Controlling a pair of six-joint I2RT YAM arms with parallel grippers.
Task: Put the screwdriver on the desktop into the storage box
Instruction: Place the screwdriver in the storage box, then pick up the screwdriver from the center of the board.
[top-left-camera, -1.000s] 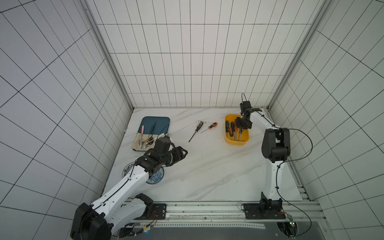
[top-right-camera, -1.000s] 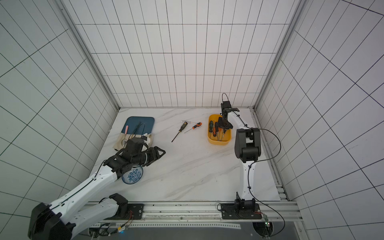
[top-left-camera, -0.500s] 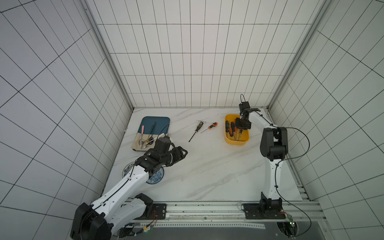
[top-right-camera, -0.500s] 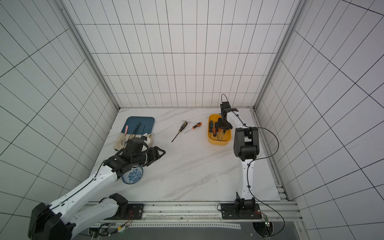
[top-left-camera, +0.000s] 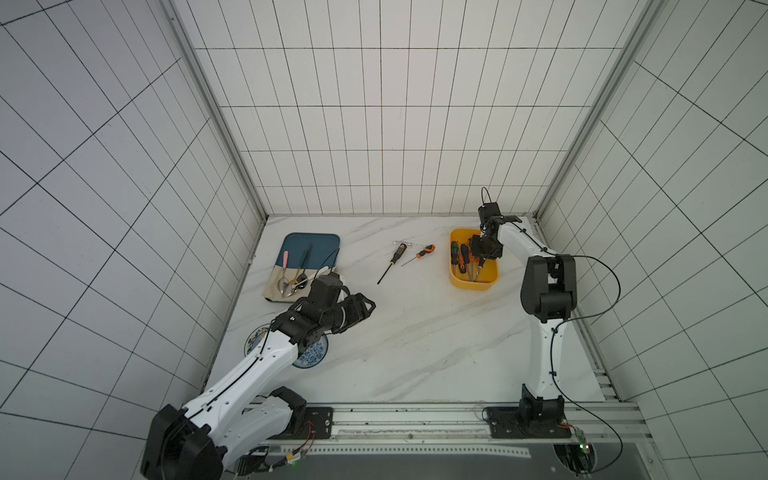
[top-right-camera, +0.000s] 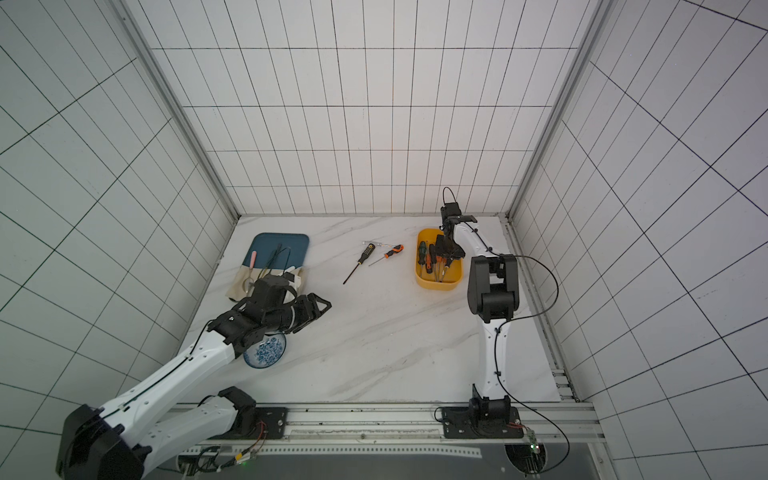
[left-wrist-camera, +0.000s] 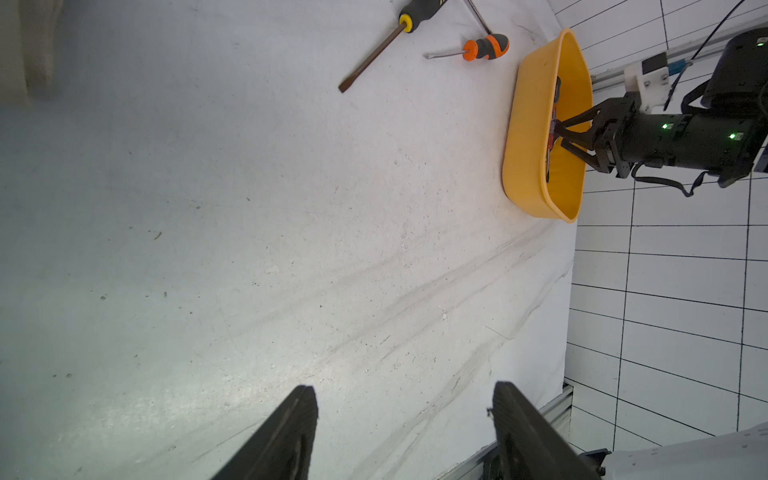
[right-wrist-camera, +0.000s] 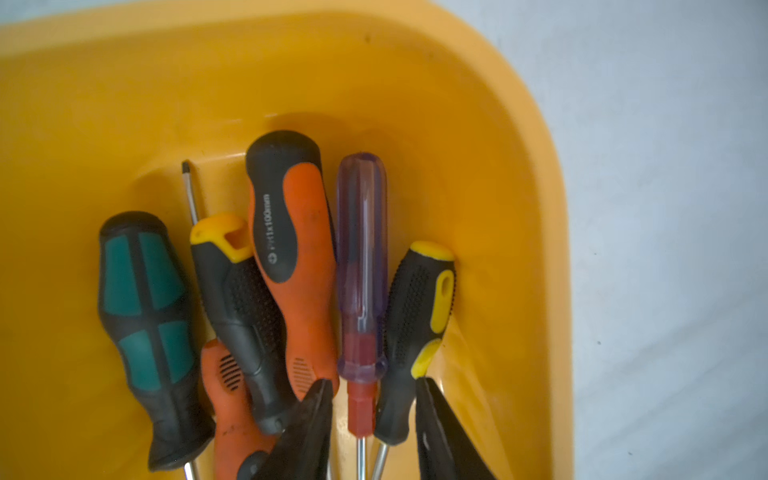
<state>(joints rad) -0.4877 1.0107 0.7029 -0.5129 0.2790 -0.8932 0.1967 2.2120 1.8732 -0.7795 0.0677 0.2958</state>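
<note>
**Screwdriver let go inside the box; three more left on the desk**

Over the last second the right jaws have been eased apart, while the right arm (top-left-camera: 547, 286) has been kept over the yellow plastic storage box with rounded corners (right-wrist-camera: 540, 166). In the right wrist view they are seen slightly spread and pinching nothing. The screwdriver with the clear purple handle and red collar (right-wrist-camera: 361, 249) lies loose between them, with a gap showing on one side. A black-and-yellow-handled screwdriver (right-wrist-camera: 415, 316) is lodged just beside it against the box wall. This is judged to be a release, so one delivery is as good as done. Several other handles are packed alongside in the box.

The task is not judged finished. On the white marble-veined desk (top-left-camera: 415, 340), a long flat-blade screwdriver with a black and yellow handle (top-left-camera: 394, 258), a short orange-and-black screwdriver (top-left-camera: 423, 252) and a thin clear-handled one are left lying outside the box. All are apart from the right jaws and well apart from the left. The left jaws are held wide spread and empty above bare desk, as shown in the left wrist view.
</note>
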